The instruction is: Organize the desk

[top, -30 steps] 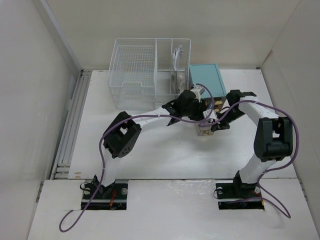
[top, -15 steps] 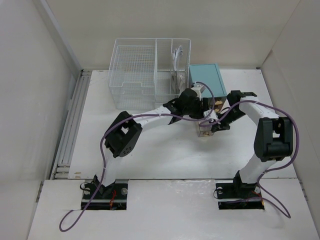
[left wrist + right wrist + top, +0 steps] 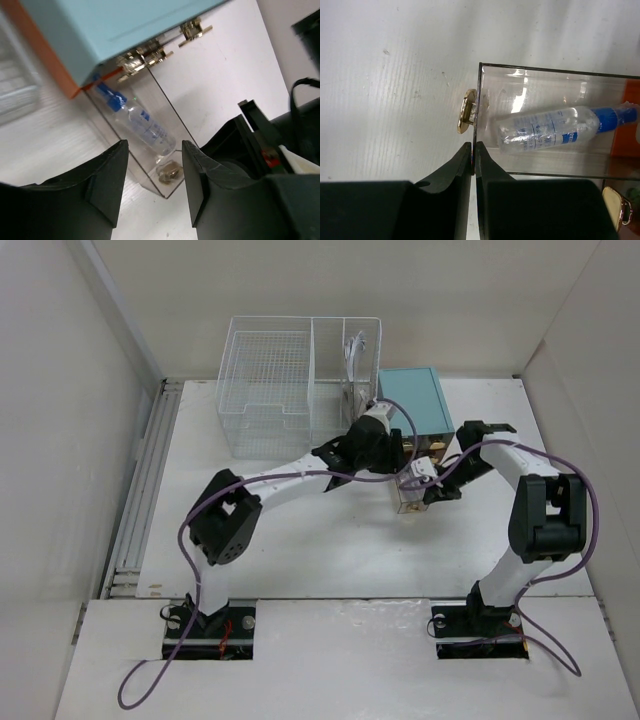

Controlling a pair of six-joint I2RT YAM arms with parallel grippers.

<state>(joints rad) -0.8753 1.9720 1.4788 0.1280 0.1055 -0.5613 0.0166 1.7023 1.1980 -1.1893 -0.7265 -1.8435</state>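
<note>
Clear drawer (image 3: 555, 90) pinched by right hand (image 3: 473, 145), left hand (image 3: 154, 150) drawn back

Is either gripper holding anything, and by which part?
The right gripper pinches the clear drawer by its front panel, beside the gold knob. The left gripper is open, holding nothing.

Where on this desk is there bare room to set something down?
Free desk: the near middle between both arms, and the strip left of the wire basket. Crowded: the clear drawer before the teal box, where the left tool and right tool sit.
</note>
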